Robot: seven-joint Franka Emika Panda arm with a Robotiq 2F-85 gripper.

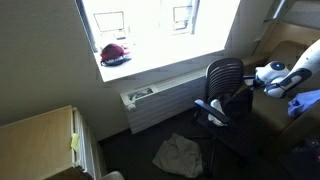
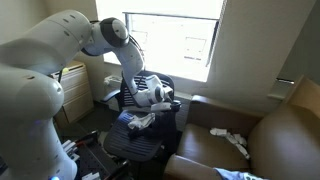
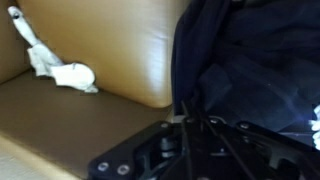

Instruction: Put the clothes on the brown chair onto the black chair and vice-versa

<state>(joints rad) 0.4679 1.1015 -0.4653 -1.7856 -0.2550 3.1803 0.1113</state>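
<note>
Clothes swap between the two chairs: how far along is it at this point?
Done: nothing clearly; a grey-beige piece lies on the floor. In hand: the gripper is shut, apparently on the dark navy piece. Left: the white piece and light blue shirt are on the brown chair, not the black chair.

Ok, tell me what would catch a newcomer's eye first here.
The big white robot arm fills the near side of an exterior view, its gripper shut on a dark navy garment beside the tan-brown upholstered armchair. A small white cloth lies on that armchair's seat, and a grey-beige garment is crumpled on the floor beside the black mesh-backed office chair.
</note>
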